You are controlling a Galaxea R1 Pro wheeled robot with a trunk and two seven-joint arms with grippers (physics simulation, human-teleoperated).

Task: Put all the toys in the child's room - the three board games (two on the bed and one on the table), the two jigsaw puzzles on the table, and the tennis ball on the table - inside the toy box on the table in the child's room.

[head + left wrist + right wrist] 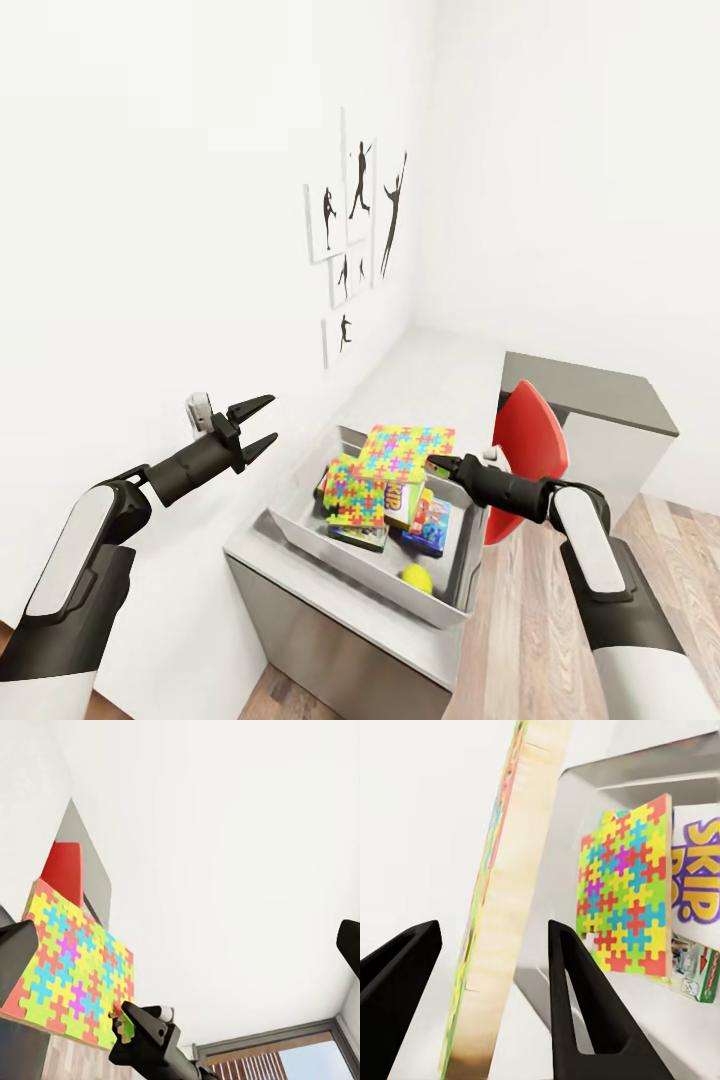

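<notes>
The toy box (pixel 300 530) stands on the table (pixel 440 365) against the white wall. In it lie one jigsaw puzzle (pixel 352 492), a SKIP-BO board game (pixel 405 500), a blue board game (pixel 428 525), another board game (pixel 358 538) under the puzzle, and the tennis ball (pixel 416 577). My right gripper (pixel 432 463) is open around the edge of the second jigsaw puzzle (pixel 405 450), tilted over the box. The right wrist view shows that board (pixel 510 915) edge-on between the fingers, with the lying puzzle (pixel 622 892) beyond. My left gripper (pixel 268 420) hangs open and empty left of the box, near the wall.
A red chair (pixel 530 450) stands close behind my right arm, by a dark grey cabinet (pixel 590 395). Black silhouette pictures (pixel 355 220) hang on the wall above the table. Wood-plank floor (pixel 680 540) lies to the right.
</notes>
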